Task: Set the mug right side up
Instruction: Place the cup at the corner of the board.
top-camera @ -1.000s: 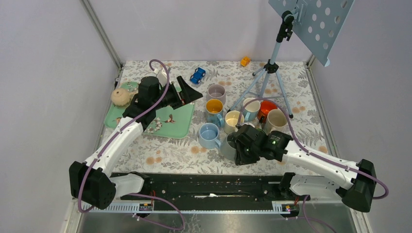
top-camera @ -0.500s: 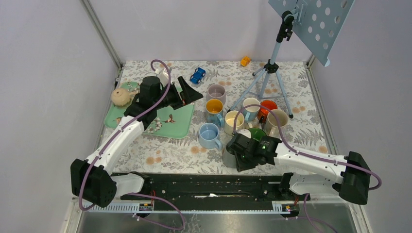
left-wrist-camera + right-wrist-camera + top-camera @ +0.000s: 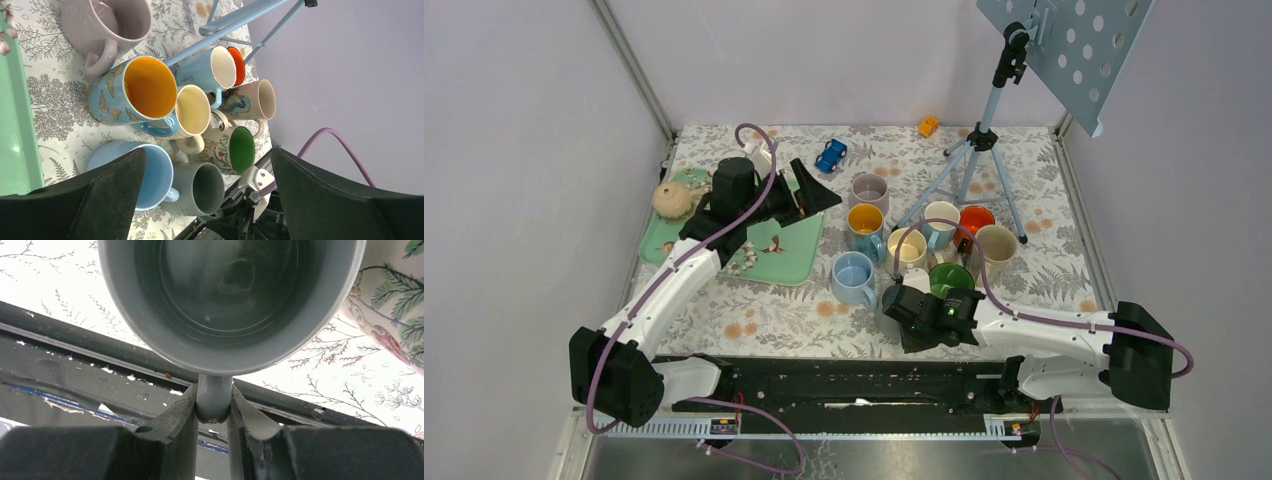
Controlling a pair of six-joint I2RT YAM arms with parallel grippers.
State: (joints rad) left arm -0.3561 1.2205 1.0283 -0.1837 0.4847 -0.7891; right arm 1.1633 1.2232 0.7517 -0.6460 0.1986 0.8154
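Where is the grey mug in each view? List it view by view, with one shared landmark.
Left wrist: grey mug, bottom centre, upright.
Right wrist: fills the top, handle between the fingers.
Top external: near edge, mostly hidden under the right arm, beside the blue mug.
Shared landmark: green-lined mug, next to it.

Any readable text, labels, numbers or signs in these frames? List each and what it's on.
Light blue mug: one short script word on its side, too small and blurred to read.
Butterfly mug: pictures only, no lettering.
Grey mug, with its handle in the right end effector: plain, no marking visible.
No other text, number or sign is legible in any view.
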